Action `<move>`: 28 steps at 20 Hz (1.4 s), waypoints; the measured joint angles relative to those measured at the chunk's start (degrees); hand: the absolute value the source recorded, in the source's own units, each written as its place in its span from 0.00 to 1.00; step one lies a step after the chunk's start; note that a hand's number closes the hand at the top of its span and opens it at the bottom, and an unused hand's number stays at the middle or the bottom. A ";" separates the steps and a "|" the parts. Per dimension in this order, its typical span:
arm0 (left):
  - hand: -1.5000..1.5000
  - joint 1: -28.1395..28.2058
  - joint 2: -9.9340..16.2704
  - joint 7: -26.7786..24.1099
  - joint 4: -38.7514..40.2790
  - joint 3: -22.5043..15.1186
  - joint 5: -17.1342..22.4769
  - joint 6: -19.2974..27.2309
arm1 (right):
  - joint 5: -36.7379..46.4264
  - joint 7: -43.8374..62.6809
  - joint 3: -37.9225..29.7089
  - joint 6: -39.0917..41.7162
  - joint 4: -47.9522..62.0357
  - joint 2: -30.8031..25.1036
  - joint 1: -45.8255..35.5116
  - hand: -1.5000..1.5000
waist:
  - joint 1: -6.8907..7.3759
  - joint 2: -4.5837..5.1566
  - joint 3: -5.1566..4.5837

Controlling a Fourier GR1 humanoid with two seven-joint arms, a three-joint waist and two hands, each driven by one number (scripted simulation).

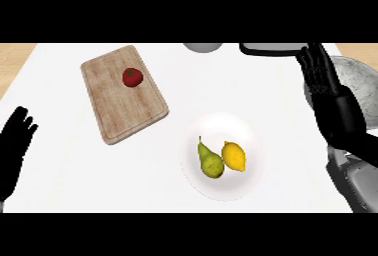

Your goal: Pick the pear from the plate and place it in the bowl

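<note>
the pear (209, 161) lies on the white plate (221, 125), touching a lemon (235, 156). it looks smooth, light and apt to roll, so grasping its fat lower end seems safest. right hand (325, 82) is raised with fingers straight over the bowl (362, 82); left hand (18, 132) rests open at the left edge.

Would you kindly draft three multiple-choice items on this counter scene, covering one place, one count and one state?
1. Where is the tomato?
A on the cutting board
B on the plate
C in a bowl

2. How many fruits lie on the plate?
A one
B two
C three

3. The right robot hand is:
A closed round the pear
B open, holding nothing
C pressing the lemon

Key: 1 A, it sits on the wood; 2 B, pear and lemon; 3 B, fingers straight, far from the fruit.
</note>
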 measured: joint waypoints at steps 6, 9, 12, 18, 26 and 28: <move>0.50 -5.82 -3.55 -3.50 -2.72 -8.20 -2.99 -5.52 | 0.48 11.39 5.36 -1.78 6.28 5.01 -1.08 1.00 | -0.39 0.90 0.06; 0.50 -7.67 -5.31 -4.21 -3.84 -12.41 -3.50 -8.36 | 7.81 17.79 10.86 -2.92 10.80 2.23 -1.13 0.00 | -0.57 1.11 -0.26; 0.50 -10.56 -8.06 -4.35 -2.90 -16.28 -4.75 -10.04 | 9.01 22.85 13.88 -5.38 15.44 8.00 -1.90 0.00 | -0.19 1.13 0.00; 0.50 -13.29 -11.90 -5.04 0.04 -19.13 -6.80 -11.49 | 16.25 28.64 19.57 -2.96 24.69 11.39 -9.98 0.00 | 0.81 0.85 0.19; 0.50 -15.45 -13.75 -5.75 3.16 -19.85 -7.58 -12.97 | 18.66 45.15 26.78 18.04 30.30 8.38 -24.21 0.00 | 1.69 0.80 0.09; 0.50 -15.64 -13.91 -6.01 3.44 -19.85 -7.73 -13.14 | 15.94 49.67 27.33 25.66 31.81 8.76 -27.08 0.00 | 1.98 0.82 0.07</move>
